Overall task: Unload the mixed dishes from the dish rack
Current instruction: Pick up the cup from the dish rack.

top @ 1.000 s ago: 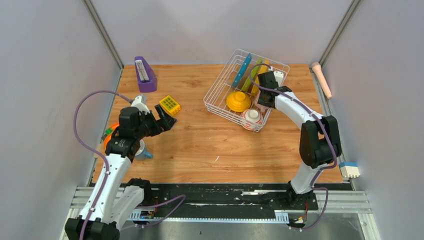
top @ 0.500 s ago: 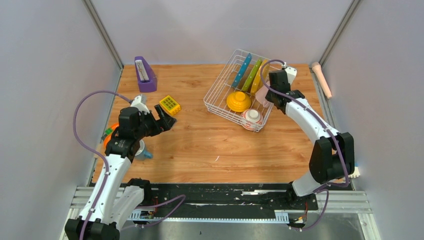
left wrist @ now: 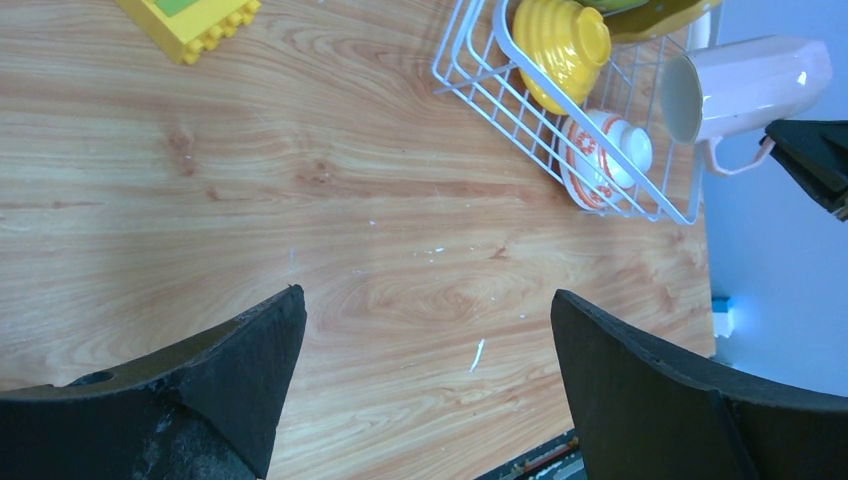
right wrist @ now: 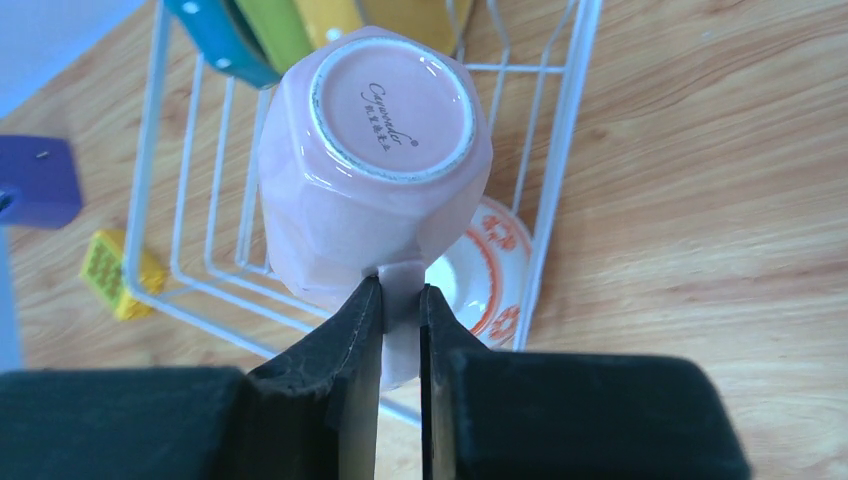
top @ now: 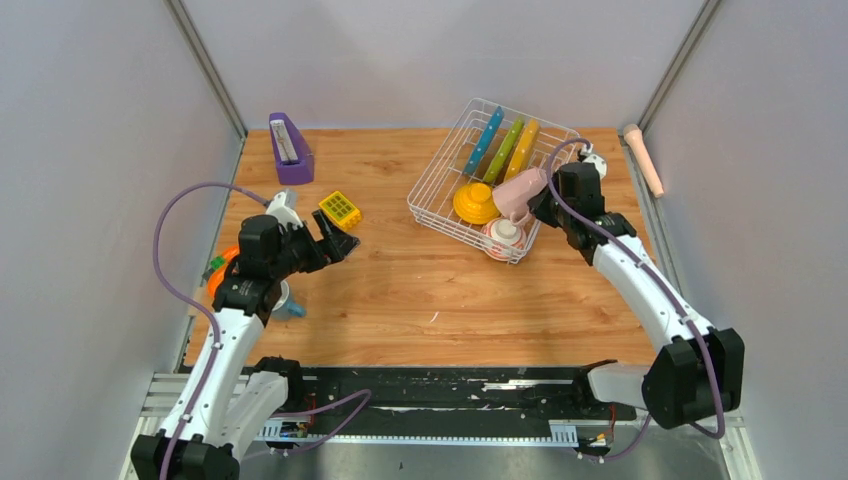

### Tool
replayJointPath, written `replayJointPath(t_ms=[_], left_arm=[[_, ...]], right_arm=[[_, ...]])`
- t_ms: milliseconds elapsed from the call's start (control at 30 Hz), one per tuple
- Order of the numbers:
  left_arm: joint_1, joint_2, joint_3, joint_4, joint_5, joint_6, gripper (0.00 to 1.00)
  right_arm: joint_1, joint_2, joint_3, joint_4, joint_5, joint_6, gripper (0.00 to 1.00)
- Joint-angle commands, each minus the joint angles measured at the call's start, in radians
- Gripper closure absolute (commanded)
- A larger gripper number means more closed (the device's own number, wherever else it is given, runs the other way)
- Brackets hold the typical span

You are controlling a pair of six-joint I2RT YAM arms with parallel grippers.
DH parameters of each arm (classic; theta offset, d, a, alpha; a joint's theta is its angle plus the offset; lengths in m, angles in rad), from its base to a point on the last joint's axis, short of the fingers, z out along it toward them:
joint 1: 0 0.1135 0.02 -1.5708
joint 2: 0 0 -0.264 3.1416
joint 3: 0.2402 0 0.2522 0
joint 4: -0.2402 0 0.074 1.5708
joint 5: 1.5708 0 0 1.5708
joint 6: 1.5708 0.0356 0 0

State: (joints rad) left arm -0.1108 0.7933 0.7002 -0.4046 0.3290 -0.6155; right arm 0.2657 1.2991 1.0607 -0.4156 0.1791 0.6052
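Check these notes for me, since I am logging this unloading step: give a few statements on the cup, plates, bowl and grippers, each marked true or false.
1. The right gripper grips the pink cup by its handle. True.
2. The left gripper is shut. False: its jaws stand wide open, holding nothing.
3. Three plates stand on edge in the rack. True.
4. The yellow bowl lies outside the rack. False: it sits inside it, near the red-and-white bowl.

Pink cup (right wrist: pixel 375 170) sideways above dish rack (top: pixel 440 180)
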Motion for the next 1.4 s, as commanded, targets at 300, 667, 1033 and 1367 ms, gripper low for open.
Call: replayJointPath(t_ms=[300, 667, 1033, 1367], left_arm=[[-0.060, 0.128, -0.058, 0.450, 0.205, -0.210, 0.00], [-0.270, 0.404, 0.055, 0.773, 0.057, -0.270, 0.00], [-0.366, 0.712, 0.151, 1.227, 0.136, -0.466, 0.11], [-0.397, 0.905, 0.207, 1.562, 0.229, -0.651, 0.53]], right_arm=[[0.001, -0.194, -0.176, 0.447, -0.491, 0.335, 1.00], [0.002, -0.210, -0.192, 0.553, -0.750, 0.557, 1.00], [0.050, -0.250, -0.219, 0.579, -0.831, 0.611, 1.00], [0.089, -0.259, -0.283, 0.600, -0.838, 0.641, 1.00]])
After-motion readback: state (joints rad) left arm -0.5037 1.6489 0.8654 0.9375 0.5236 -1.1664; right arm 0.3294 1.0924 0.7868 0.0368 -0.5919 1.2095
